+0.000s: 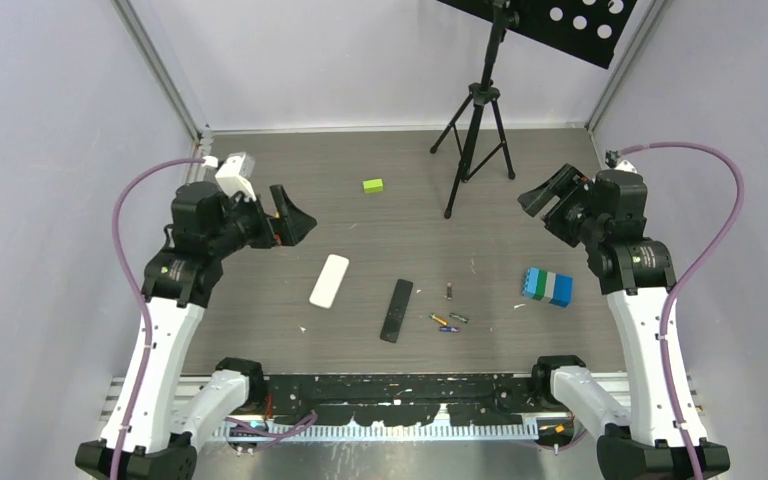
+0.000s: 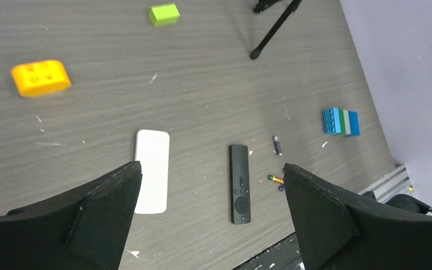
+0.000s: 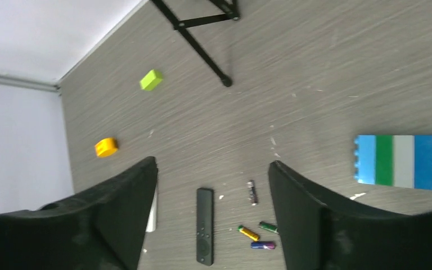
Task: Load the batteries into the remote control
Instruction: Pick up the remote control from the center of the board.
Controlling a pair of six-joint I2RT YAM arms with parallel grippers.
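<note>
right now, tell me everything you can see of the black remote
The black remote is a slim, flat rectangular bar, matte plastic by its look. It lies flat on the grey wood-grain table, button side up, with a round pad and small buttons grouped toward the end nearer the arm bases. A white flat piece lies to its left and the small batteries to its right, both apart from it. Nothing but the table touches it.

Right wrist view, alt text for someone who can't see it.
A black remote lies on the table with four batteries loose beside it, framed by the open right end effector. A blue, green and white block stack sits at right.
</note>
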